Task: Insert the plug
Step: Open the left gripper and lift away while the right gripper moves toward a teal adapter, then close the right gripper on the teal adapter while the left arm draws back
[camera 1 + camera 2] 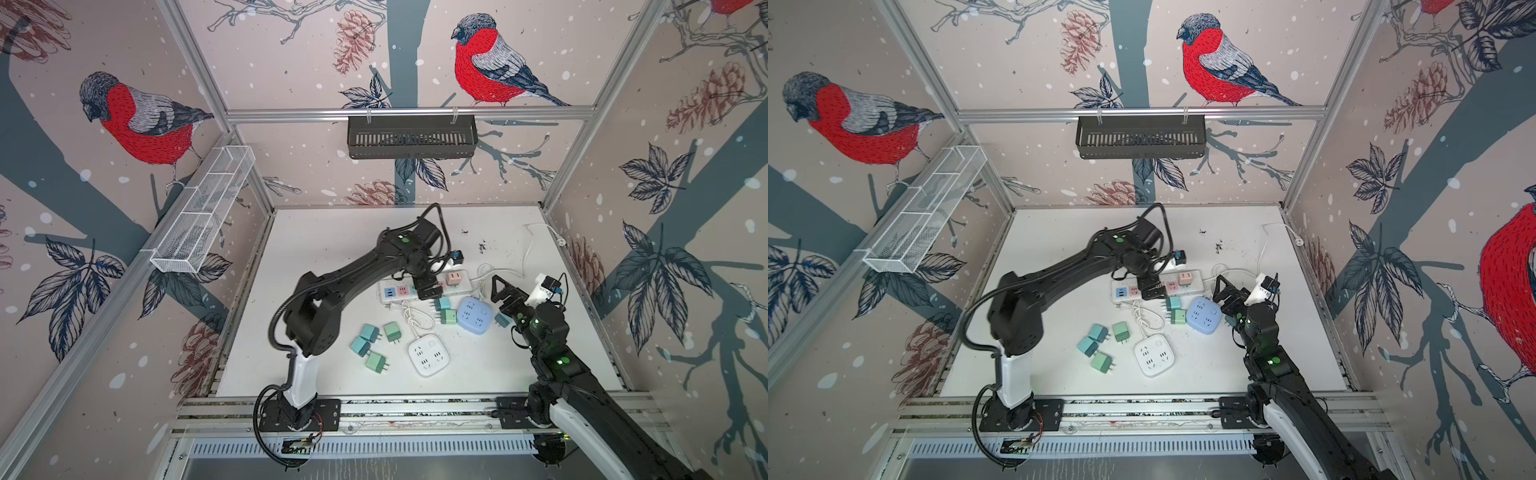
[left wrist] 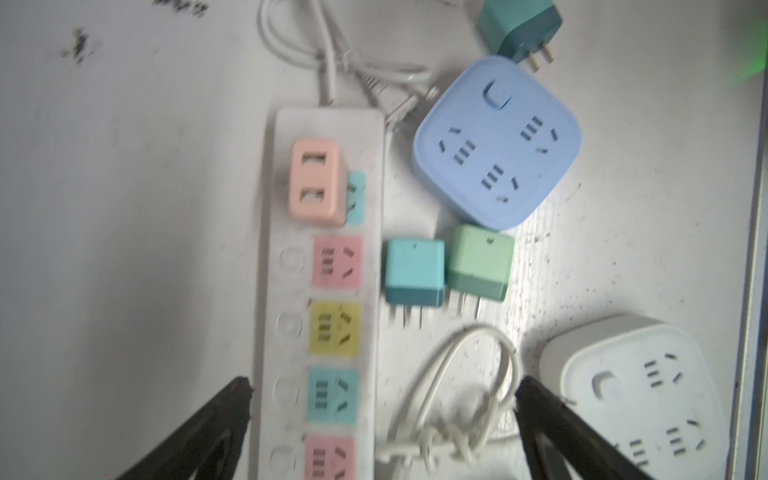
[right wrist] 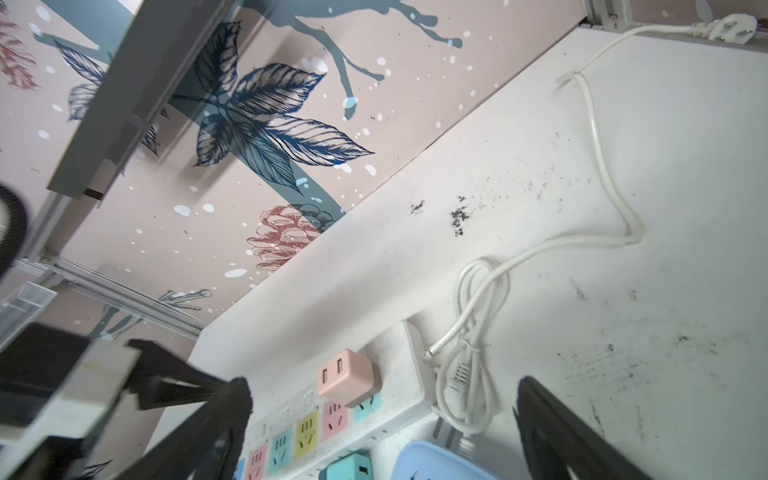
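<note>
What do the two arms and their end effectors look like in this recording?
The left arm and right arm are black with a white lower segment, green indicator lights and black cables looped outside. The left end effector and right end effector have black, tapering, triangular fingers.

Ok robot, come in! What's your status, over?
Left pincer open above power strip, empty. Right pincer open, empty. Pink plug sitting in strip's end socket, looks seated. Nothing blocking it.

You can read no text, brand or number here; the small marks on the power strip (image 2: 324, 291) are too blurred.
</note>
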Robot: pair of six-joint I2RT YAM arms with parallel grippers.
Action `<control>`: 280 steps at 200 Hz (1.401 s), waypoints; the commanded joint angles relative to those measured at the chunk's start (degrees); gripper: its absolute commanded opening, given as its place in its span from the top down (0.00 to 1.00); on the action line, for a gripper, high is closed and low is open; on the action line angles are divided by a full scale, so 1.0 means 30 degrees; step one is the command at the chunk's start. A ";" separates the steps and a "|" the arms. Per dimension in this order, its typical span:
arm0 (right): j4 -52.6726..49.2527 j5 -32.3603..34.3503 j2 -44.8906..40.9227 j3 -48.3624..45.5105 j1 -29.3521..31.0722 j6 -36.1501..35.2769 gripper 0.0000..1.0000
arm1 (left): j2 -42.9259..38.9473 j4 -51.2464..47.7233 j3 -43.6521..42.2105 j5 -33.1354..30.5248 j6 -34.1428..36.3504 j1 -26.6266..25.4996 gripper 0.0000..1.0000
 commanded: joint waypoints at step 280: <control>-1.5699 0.5183 0.2282 0.4734 0.3356 0.3894 0.23 | -1.0164 1.9569 -1.0474 0.6364 -0.7108 0.3526 0.02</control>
